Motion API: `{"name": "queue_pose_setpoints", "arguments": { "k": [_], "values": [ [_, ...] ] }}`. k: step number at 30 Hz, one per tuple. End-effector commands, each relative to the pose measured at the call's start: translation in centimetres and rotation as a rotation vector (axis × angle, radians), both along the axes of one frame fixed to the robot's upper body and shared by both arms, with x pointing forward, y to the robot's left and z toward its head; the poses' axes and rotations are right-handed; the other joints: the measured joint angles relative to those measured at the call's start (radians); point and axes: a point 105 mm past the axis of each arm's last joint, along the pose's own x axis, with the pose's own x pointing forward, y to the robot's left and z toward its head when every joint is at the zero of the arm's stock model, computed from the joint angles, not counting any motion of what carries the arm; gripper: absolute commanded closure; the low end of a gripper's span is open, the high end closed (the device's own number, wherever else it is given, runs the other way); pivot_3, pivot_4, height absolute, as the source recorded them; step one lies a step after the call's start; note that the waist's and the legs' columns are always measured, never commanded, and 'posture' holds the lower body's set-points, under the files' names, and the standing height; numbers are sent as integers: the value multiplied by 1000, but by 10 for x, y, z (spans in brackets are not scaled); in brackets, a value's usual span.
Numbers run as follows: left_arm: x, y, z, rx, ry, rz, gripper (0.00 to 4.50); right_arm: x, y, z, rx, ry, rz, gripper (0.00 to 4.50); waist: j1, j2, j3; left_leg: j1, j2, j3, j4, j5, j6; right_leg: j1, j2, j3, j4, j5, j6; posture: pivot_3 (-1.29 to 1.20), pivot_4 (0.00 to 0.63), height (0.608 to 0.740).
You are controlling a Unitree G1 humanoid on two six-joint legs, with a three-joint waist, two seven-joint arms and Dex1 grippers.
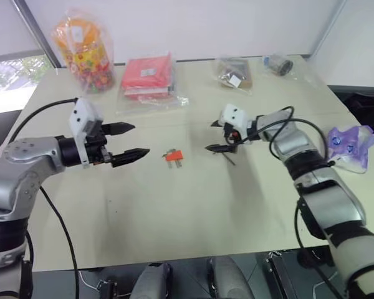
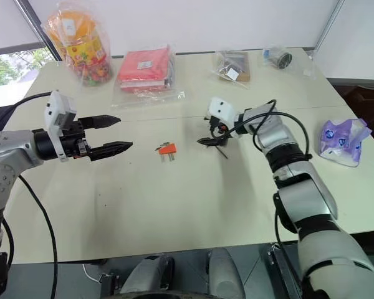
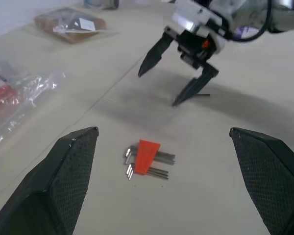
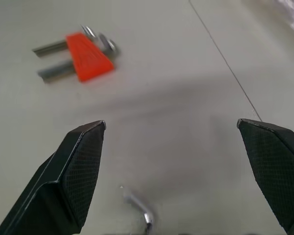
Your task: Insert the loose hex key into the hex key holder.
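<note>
In the left eye view, I am holding my left gripper at the middle left of the frame, with its two black fingers spread wide and nothing between them. The hex key holder is lying flat on the table near the centre, just to the right of those fingertips. My right gripper is hanging right of centre, fingers also spread, and the loose hex key is lying on the table just beside its lower fingertip.

In the left wrist view, the holder is sitting in the lower middle, between my two parted fingers, while my right gripper is pointing down in the upper middle.

In the right wrist view, the holder is in the upper left, and the loose key is lying at the bottom centre between my open fingers, touching neither.
</note>
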Motion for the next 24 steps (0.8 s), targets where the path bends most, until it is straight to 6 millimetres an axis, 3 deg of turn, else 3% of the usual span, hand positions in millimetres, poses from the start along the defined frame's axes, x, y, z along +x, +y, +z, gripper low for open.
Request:
{"name": "queue_pose_setpoints", "arguments": {
  "k": [1,11,24],
  "values": [
    [-5,3,14,2,-53,17,0,0,11,8,-32,-54,75,36,1,0,0,0,0,-1,0,0,0,0,0,0,0,0,0,0,150,740],
    [-9,7,16,4,-58,48,0,1,30,-16,-118,-121,111,36,-3,0,0,0,-1,-1,0,0,-1,0,0,0,0,0,0,0,150,740],
    [-12,9,14,15,-53,60,0,-8,54,-31,-32,-61,124,36,-3,0,0,0,-1,-2,0,1,-1,0,0,0,1,0,0,0,150,740]
  ]
}}
